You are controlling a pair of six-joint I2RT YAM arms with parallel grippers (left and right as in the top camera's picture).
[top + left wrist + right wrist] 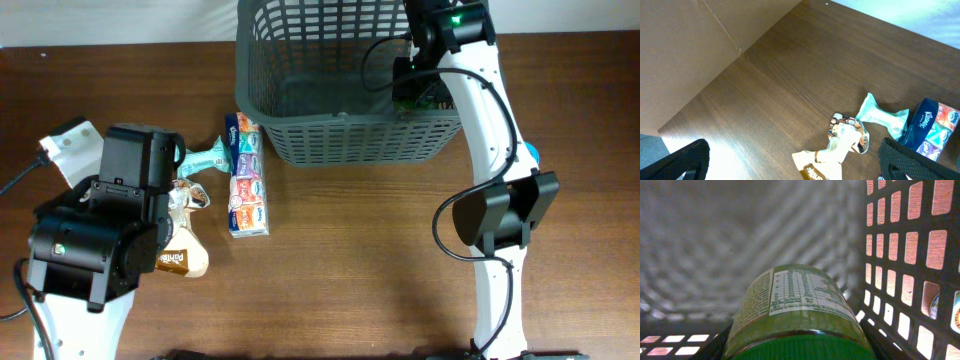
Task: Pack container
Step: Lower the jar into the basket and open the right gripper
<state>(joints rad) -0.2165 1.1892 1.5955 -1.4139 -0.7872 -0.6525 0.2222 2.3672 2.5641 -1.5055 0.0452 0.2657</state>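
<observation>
The container, a dark grey slotted basket point(340, 130), stands at the table's back middle. My right gripper point(418, 92) reaches down inside its right front corner, shut on a green-lidded jar point(795, 315) with a white nutrition label; the basket's lattice wall point(900, 255) is close on the right. My left gripper point(795, 167) is open and empty above a crumpled tan snack bag point(832, 152) at the table's left. A teal wrapped pack point(882, 114) and a Kleenex tissue multipack point(246, 175) lie beside it.
A small blue-topped tub point(530, 155) shows behind my right arm at the right. The tan snack bag point(185, 255) lies partly under my left arm. A pale wall panel point(700, 55) borders the table's left side.
</observation>
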